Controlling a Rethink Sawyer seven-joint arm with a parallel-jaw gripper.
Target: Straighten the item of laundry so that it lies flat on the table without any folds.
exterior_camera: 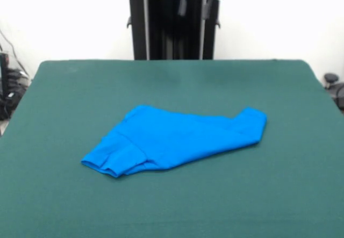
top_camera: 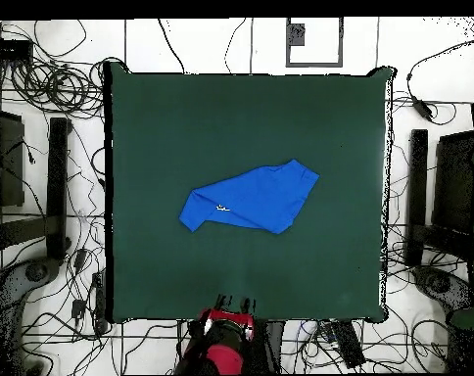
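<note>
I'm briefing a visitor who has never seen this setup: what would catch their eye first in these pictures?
The bright blue T-shirt stands out at once, lying crumpled and folded over itself near the middle of the dark green table. Next comes the red and black arm, drawn back at the table's edge by the pedestal, its gripper clear of the cloth. In the overhead view, tangled cables cover the floor round the table.

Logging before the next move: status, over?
Gripper drawn back at table edge, fingers apart. Blue T-shirt mid-table, bunched and folded over. Nothing in the way.
</note>
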